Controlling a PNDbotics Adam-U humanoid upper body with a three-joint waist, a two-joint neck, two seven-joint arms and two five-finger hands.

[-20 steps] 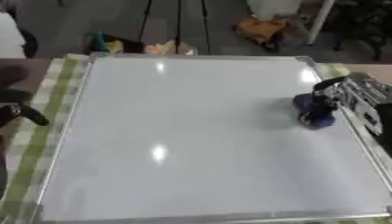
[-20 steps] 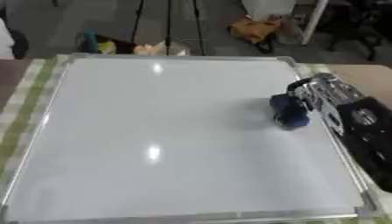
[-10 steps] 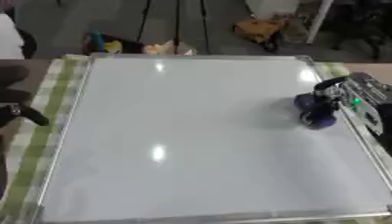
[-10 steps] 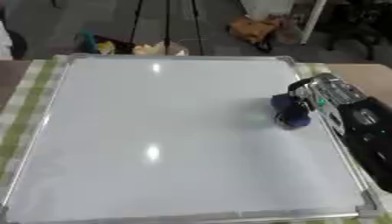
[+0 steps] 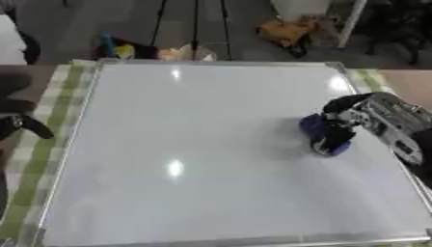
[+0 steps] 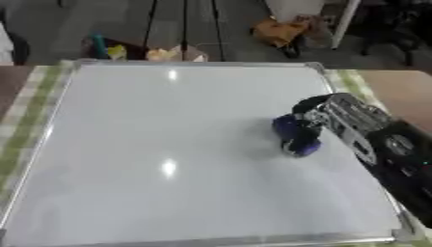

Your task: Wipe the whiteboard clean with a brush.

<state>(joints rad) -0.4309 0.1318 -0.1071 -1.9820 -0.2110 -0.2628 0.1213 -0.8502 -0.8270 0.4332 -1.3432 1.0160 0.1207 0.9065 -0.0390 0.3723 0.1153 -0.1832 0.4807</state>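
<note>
Silver framing is seen along the near edge of the whiteboard [image 5: 194,159], which lies flat and fills most of the worktop [image 5: 413,82]. A green-and-white checked cloth [image 5: 52,116] is laid under the board and shows along its left side and at the far right corner. The board's white surface is seen without marks, with only bright spots of light reflected on it. At the left edge of the left eye view, part of the left robot hand [image 5: 19,123] is visible beside the board, off its frame; whether its fingers are apart or together cannot be told. On the right half of the board, about midway between near and far edges, the blue brush [image 6: 295,135] is pressed onto the white surface. It is held by the right robot hand [image 6: 325,112], whose fingers are curled down around the top of the brush, with the black and silver forearm reaching in from the right. Beyond the far edge of the board, a dark floor with tripod legs [image 5: 182,21] and some yellow and orange objects is seen
</note>
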